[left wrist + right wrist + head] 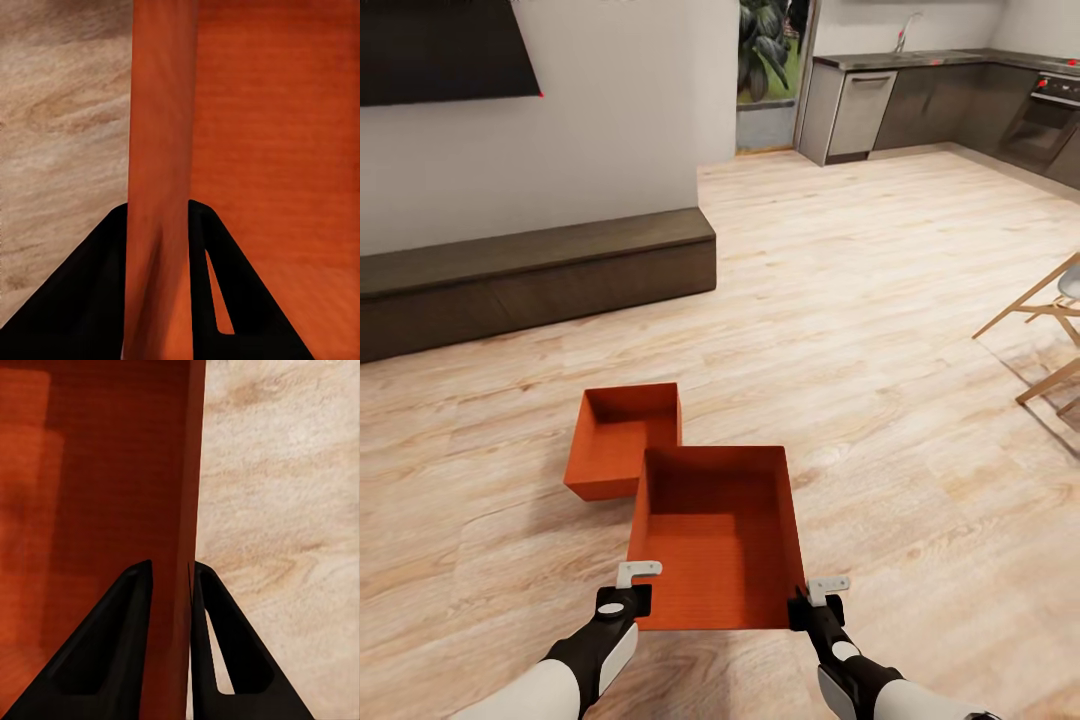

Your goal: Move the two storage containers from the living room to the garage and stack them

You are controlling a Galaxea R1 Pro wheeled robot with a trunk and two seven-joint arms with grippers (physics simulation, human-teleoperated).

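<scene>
Head view, both pincers clamping near container (720,540), second container (620,440) behind

Light wood-plank floor (840,300), white wall (610,140), low dark cabinet (540,275), kitchen units (930,105).

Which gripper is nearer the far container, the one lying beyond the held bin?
Left. The left gripper clamps the near container's left wall, the side where the far container lies; the right gripper clamps the right wall, farther off.
</scene>
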